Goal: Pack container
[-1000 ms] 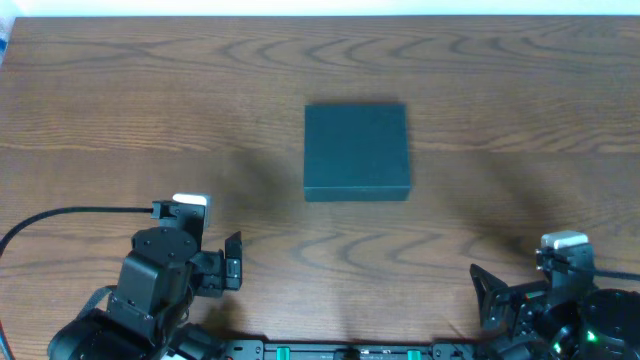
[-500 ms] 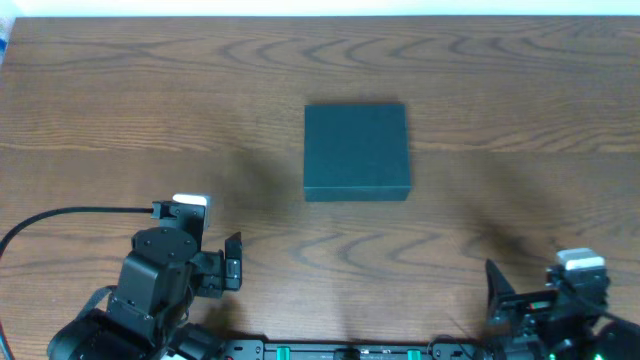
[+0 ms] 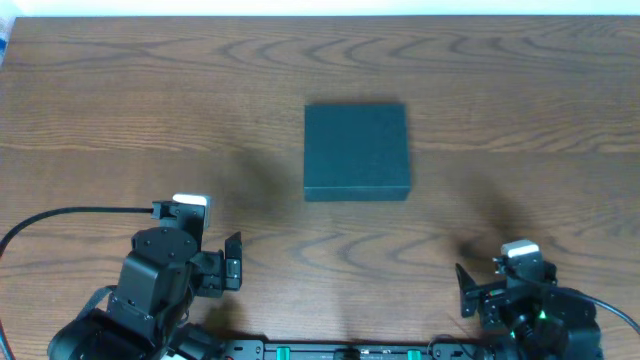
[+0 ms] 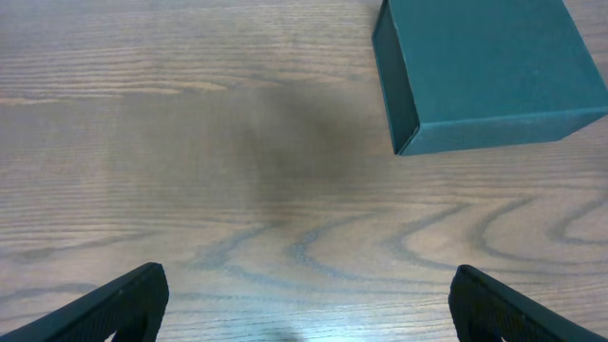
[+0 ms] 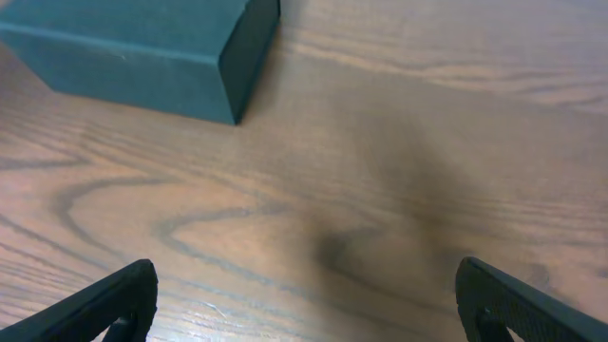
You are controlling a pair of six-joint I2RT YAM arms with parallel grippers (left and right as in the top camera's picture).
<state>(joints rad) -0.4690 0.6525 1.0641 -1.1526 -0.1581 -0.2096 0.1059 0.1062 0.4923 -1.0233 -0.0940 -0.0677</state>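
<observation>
Bench (image 3: pixel 120 100): brown wood-grain top, filling the overhead frame; no goods for packing are seen on it.

Container (image 3: pixel 356 150): dark teal square box, lid shut, set flat just above the frame's centre, well apart from both claws. It is judged stiff, matte, unlikely to slip and probably light. It is likely too broad to be pinched across, so the lid's free edge is suggested as the hold. The hinge side cannot be told.

Left claw (image 4: pixel 306 299): lower left, spread wide, nothing held.

Right claw (image 5: pixel 304 290): lower right, spread wide, nothing held.
</observation>
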